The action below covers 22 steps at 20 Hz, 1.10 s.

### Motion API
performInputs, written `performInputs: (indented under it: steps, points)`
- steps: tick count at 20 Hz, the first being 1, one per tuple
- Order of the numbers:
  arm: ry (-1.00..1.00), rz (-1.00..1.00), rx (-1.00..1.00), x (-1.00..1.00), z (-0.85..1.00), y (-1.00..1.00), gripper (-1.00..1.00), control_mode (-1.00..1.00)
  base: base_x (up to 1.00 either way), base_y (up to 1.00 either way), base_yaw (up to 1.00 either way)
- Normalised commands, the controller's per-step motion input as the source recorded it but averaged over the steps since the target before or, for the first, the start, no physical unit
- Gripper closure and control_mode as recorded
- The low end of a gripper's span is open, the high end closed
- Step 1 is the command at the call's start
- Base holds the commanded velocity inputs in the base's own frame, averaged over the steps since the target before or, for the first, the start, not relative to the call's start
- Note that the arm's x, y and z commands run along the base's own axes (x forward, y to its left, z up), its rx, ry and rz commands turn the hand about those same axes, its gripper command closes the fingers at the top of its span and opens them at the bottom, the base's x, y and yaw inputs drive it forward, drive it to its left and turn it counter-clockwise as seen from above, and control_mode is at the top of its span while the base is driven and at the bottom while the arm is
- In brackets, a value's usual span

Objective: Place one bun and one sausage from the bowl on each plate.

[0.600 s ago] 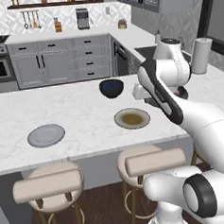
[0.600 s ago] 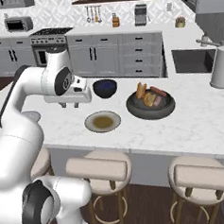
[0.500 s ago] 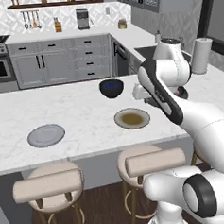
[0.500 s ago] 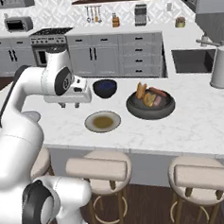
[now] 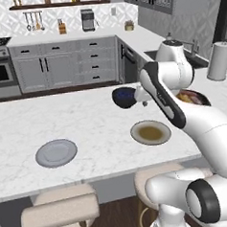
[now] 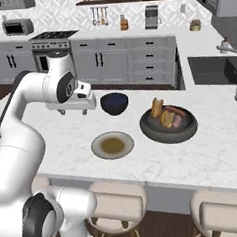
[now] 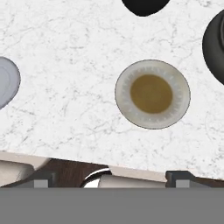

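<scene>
My gripper (image 6: 73, 112) hangs open and empty over the marble counter, just left of the dark navy bowl (image 6: 114, 102). In the left base view the gripper (image 5: 143, 103) sits beside the bowl (image 5: 125, 97). Two buns (image 6: 156, 108) (image 6: 166, 119) and pinkish sausages (image 6: 176, 110) lie in a wide black pan (image 6: 164, 133), right of the bowl. The cream-rimmed plate (image 6: 112, 145) lies in front of the bowl, and the hand view looks straight down on this plate (image 7: 152, 94). The grey plate (image 5: 56, 153) lies far left and is cut by the hand view's left edge (image 7: 6, 83).
Two padded stools (image 5: 60, 214) (image 6: 118, 201) stand under the counter's near edge. A sink (image 6: 212, 70) is set in the back right counter. A paper towel roll (image 5: 220, 61) stands at the far right. Bare marble stretches between the two plates.
The whole scene sits a little lower in both base views, so the camera has moved. Plates, bowl and pan keep their places relative to each other. The gripper stays open.
</scene>
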Motion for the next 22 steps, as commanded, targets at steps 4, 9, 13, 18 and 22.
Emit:
performInputs:
  steps: [4, 9, 13, 18, 22]
  points:
    - [0.0, 0.0, 0.0, 0.0, 0.0, 0.0, -1.0, 1.0, 0.88, -0.09, 0.01]
    - [0.0, 0.0, 0.0, 0.0, 0.0, 0.0, -1.0, 1.0, 0.47, -0.07, 0.02]
    - [0.0, 0.0, 0.0, 0.0, 0.0, 0.0, -1.0, 1.0, 0.04, 0.0, 0.0]
    - [0.0, 0.09, 0.0, 0.1, -0.18, -0.59, -1.0, -1.0, 0.0, 0.0, 0.0]
    - [0.01, 0.09, 0.0, 0.06, -0.24, -1.0, -1.0, -1.0, 0.0, 0.0, 0.0]
